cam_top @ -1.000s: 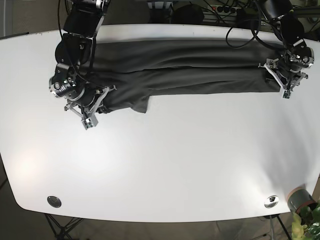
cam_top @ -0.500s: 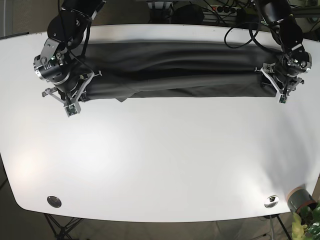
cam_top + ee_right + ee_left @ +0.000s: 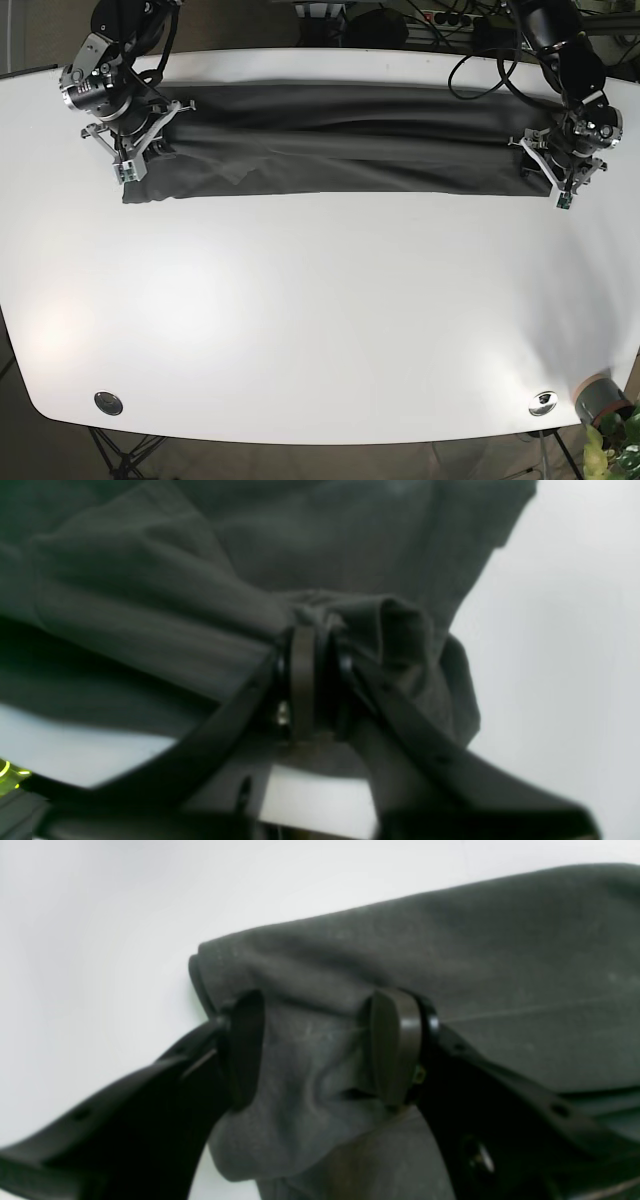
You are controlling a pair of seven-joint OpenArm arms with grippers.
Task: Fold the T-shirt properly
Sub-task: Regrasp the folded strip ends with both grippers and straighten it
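Gripping T-shirt ends: right hand clamped, left hand agape.

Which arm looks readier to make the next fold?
Probably the right gripper: its jaws are shut on a bunch of the shirt, so it can pull. The left gripper stands open astride the cloth and must first close.
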